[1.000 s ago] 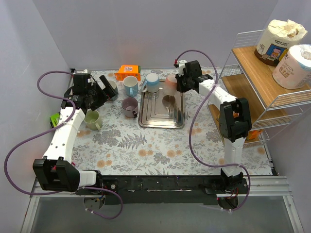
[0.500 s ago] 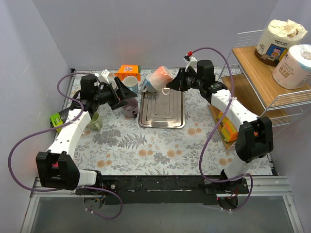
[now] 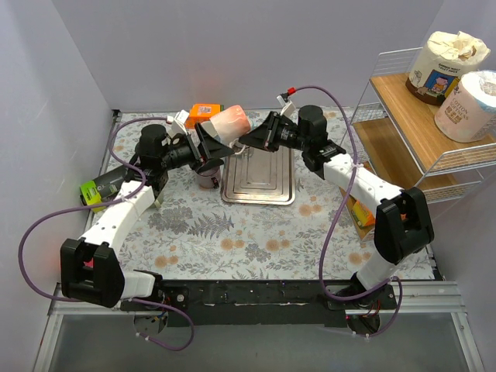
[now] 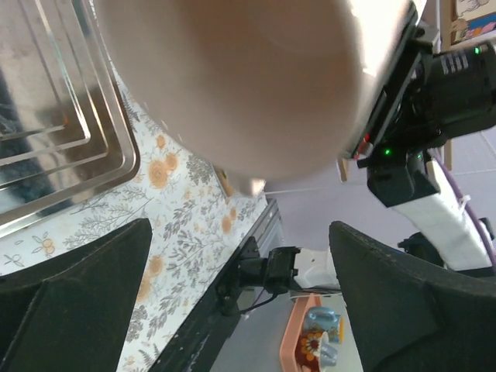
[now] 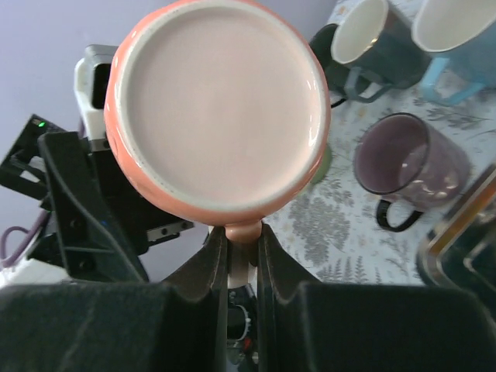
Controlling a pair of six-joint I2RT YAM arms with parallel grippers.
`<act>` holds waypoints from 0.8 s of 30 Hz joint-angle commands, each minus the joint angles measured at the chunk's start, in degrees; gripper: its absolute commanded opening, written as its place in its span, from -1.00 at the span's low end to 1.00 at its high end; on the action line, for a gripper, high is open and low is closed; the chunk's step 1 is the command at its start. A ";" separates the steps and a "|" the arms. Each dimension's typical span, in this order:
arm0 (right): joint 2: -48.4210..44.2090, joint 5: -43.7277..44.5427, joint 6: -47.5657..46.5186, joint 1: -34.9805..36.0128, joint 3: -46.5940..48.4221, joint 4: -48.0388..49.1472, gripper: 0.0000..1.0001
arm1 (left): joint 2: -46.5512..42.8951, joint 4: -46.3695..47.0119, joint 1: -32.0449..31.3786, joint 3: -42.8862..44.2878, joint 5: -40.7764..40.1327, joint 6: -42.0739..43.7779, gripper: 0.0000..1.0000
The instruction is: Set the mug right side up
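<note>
Floral tablecloth (image 3: 232,240), grey walls (image 3: 232,46). Right gripper (image 5: 241,236) pinched mug (image 3: 230,122) handle; left gripper (image 4: 239,226) gaped wide at its 9 o'clock. Left wrist view: mug blurred, cropped.

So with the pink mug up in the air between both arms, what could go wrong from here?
1. The right gripper pinches the pink mug only by its handle, so the mug may swivel or slip. The metal tray and purple mug sit on the table nearby.
2. The left gripper is open close to the mug body and is not gripping it. If the right one releases before it closes, the mug would likely drop.
</note>
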 commanded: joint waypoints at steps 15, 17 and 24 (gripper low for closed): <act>-0.70 1.20 21.37 7.31 -0.26 21.89 -0.97 | -6.34 12.24 -1.40 -2.27 -5.86 -6.06 0.42; -0.70 1.46 22.17 7.31 -0.70 22.51 -0.97 | -6.95 13.12 -1.40 -2.80 -5.68 -6.32 0.40; -0.70 3.22 24.54 7.39 -1.40 23.21 -0.97 | -9.67 15.23 -1.40 -5.35 -7.26 -7.29 0.46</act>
